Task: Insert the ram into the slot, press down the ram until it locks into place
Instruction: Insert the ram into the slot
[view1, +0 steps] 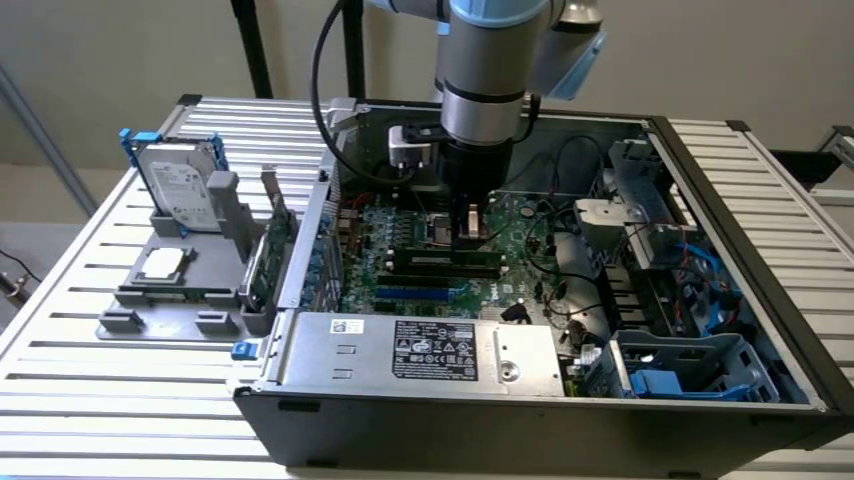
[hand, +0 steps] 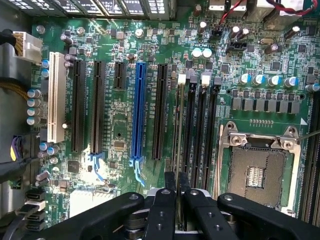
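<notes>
The ram (hand: 178, 130) stands on edge in the outermost black memory slot (hand: 179, 150), which has a pale end clip at its far end and lies beside parallel black slots (hand: 201, 130). My gripper (hand: 178, 192) sits over the stick's near end, its two black fingers (hand: 165, 205) closed tight on the thin top edge. In the exterior view the gripper (view1: 467, 232) reaches straight down into the open computer case, and the dark ram (view1: 447, 261) lies across the motherboard just below the fingertips. How deep the ram is seated cannot be told.
The open CPU socket (hand: 257, 170) lies next to the memory slots, with a blue slot (hand: 138, 110) and a white slot (hand: 56, 97) on the other side. The power supply (view1: 414, 350), drive cages (view1: 667, 300) and cables crowd the case. A hard drive (view1: 180, 185) stands on a grey fixture (view1: 174, 290).
</notes>
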